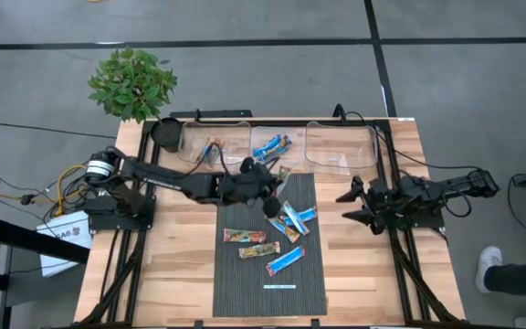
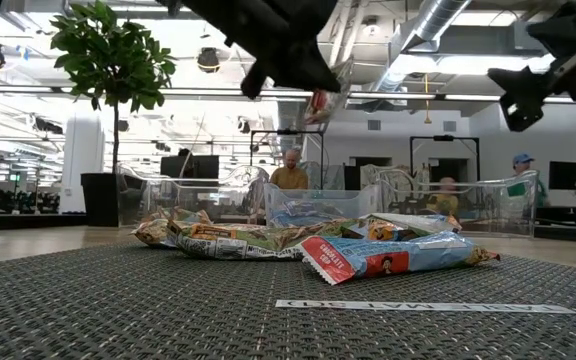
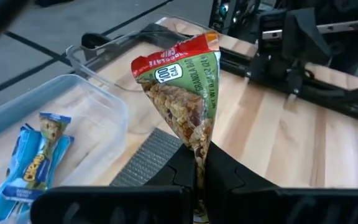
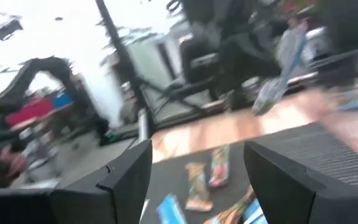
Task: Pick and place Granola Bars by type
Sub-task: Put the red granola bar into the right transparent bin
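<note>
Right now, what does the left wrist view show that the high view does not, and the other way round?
Only the left wrist view shows the print on the held bar: a red-topped wrapper with a green side and pictured granola, pinched at its lower end. Only the high view shows the whole table: the plant, the dark mat with loose bars, the empty right bin, and the right end effector open beside the mat. Both show the left end effector shut on that bar, and the middle bin holding blue bars.

Left arm's stretched in from the frame's left toward the middle, its claw [image 3: 201,168] pinched tight. Right arm's folded up at the right edge, claw [image 1: 352,206] spread wide, on the move.
</note>
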